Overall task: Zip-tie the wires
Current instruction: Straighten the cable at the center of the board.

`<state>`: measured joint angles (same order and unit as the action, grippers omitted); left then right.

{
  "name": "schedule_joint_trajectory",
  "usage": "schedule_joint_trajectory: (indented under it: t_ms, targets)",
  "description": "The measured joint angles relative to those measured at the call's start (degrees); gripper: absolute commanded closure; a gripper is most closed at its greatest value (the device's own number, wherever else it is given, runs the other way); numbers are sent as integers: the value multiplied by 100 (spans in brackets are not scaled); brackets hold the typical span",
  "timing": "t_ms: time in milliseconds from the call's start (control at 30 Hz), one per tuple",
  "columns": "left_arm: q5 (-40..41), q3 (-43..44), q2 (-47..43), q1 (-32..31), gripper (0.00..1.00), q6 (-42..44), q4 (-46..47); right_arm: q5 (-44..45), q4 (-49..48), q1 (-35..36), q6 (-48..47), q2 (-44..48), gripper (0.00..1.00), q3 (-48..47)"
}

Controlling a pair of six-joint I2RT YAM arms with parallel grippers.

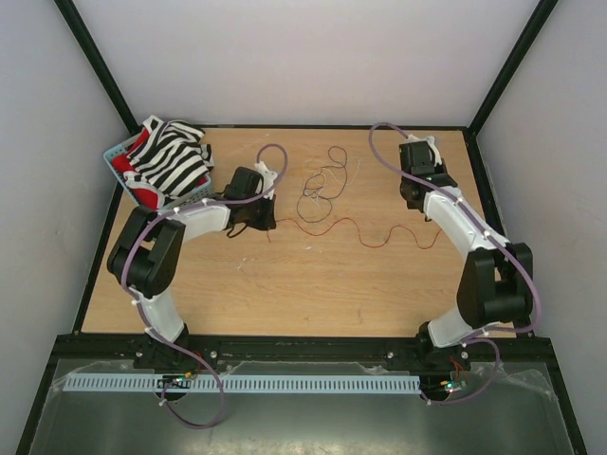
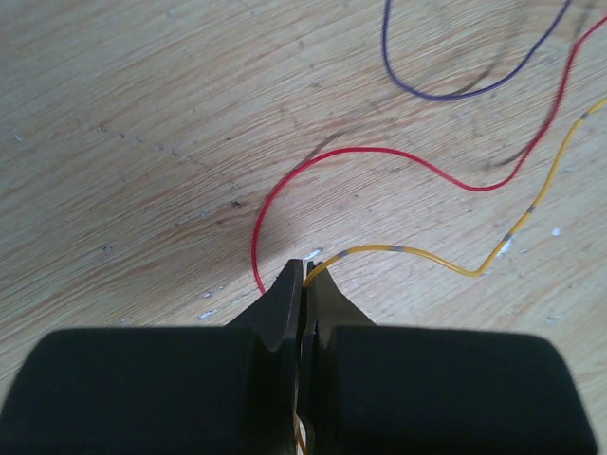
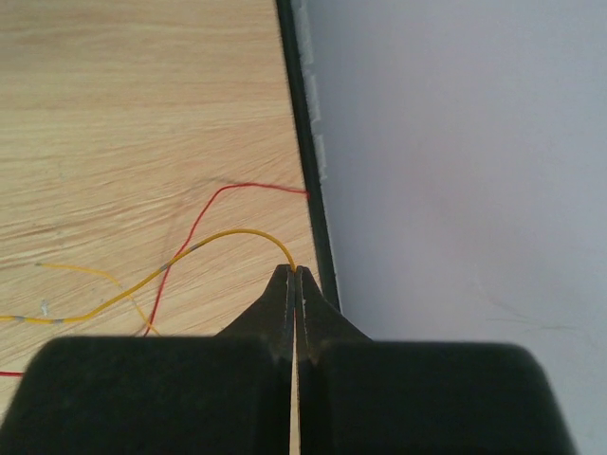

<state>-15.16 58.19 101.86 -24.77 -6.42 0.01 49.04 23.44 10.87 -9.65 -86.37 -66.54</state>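
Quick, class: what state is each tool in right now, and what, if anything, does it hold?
Left tool: closed, holding a yellow wire.
Right tool: closed, holding a yellow wire too.

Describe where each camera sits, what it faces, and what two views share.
Top external: above and behind, looking down on the table; both arms show.
Left wrist: on the left arm, facing the tabletop; the left hand pinches a yellow wire.
Right wrist: facing the table's right edge and wall; the right hand is shut.
Shared: both wrist views show the yellow wire and a red wire.
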Motion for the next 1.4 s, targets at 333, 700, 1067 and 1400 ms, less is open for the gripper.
schedule_joint_trajectory:
  t_ms: [333,700,1067,1400]
  targets:
    - [289,385,457,-46,100,90,-483,-380,57,0,195,-706,80,85]
    - [710,603,549,-245,100,223,-741,-1307,254,0,389,-380,44,-140]
    - [1130,487,472,-297,100,216,-798,-2118,264,0,485,278,43,-649]
    - [713,-278,-122,651,100,-369,-704,-2382,264,0,492,208,43,-706]
